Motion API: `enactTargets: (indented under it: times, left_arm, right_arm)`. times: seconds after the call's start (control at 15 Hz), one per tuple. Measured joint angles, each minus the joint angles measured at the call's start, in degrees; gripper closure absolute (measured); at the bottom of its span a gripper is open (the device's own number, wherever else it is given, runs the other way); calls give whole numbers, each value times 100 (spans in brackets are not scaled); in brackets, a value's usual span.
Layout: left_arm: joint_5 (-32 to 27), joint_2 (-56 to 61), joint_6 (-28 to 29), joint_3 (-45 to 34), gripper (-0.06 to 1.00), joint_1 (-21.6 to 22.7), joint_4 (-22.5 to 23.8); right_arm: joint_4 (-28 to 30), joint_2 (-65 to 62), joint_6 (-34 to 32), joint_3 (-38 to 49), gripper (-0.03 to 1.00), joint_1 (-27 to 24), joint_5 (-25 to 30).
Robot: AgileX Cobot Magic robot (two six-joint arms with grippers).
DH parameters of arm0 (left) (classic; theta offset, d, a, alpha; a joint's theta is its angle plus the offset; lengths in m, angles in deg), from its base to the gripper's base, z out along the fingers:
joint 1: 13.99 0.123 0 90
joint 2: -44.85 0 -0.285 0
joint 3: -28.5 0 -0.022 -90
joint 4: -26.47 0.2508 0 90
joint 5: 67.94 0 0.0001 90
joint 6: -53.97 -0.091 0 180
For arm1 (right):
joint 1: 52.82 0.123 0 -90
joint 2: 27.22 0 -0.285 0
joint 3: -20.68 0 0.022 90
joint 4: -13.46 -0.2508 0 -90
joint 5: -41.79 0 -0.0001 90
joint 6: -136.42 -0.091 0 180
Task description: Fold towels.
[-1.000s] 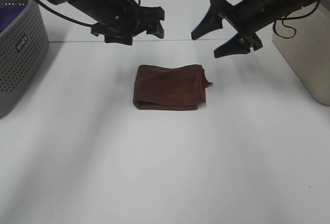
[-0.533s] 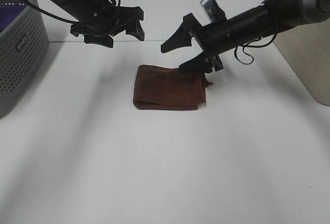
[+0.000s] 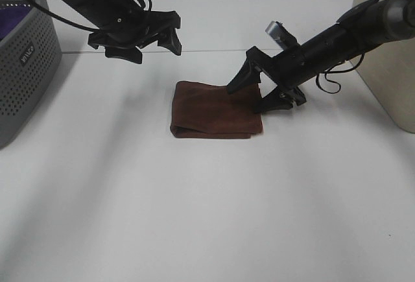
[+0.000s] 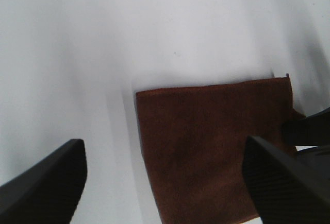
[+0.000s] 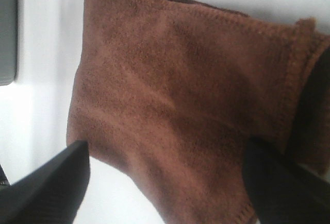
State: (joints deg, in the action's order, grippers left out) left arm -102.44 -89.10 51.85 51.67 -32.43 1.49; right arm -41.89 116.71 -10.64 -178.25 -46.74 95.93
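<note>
Right gripper (image 3: 258, 94) wide open — straddling towel (image 3: 216, 110) edge.

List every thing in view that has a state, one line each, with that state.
towel: folded into a small rectangle, lying flat on the table, not lifted.
right claw: open, down at the towel's right edge, one finger over the cloth.
left claw: open, empty, raised behind the towel and to its left.
grey basket: upright at the table's left edge, something purple inside.
</note>
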Motion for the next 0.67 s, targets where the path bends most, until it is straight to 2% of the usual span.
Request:
enactTargets:
  times: [0.07, 0.13, 0.2, 0.27, 0.4, 0.53, 0.67]
  left_arm:
    - [-206, 6, -109, 0, 18, 0, 23]
    - [-206, 6, -109, 0, 18, 0, 23]
    - [-355, 23, -195, 0, 18, 0, 29]
    - [-825, 149, -430, 0, 18, 0, 52]
    - [-1369, 527, -653, 0, 18, 0, 120]
    - [-1856, 1060, -710, 0, 18, 0, 430]
    - [-2275, 1725, -498, 0, 18, 0, 1026]
  right_arm:
    - [516, -378, -269, 0, 18, -17, 46]
    - [516, -378, -269, 0, 18, -17, 46]
    - [837, -710, -516, 0, 18, -17, 92]
    - [1507, -1261, -980, 0, 18, -17, 332]
    - [1982, -1822, -1352, 0, 18, -17, 699]
    - [2401, -2326, -1633, 0, 18, -17, 1106]
    - [2882, -2762, -1937, 0, 18, -17, 1318]
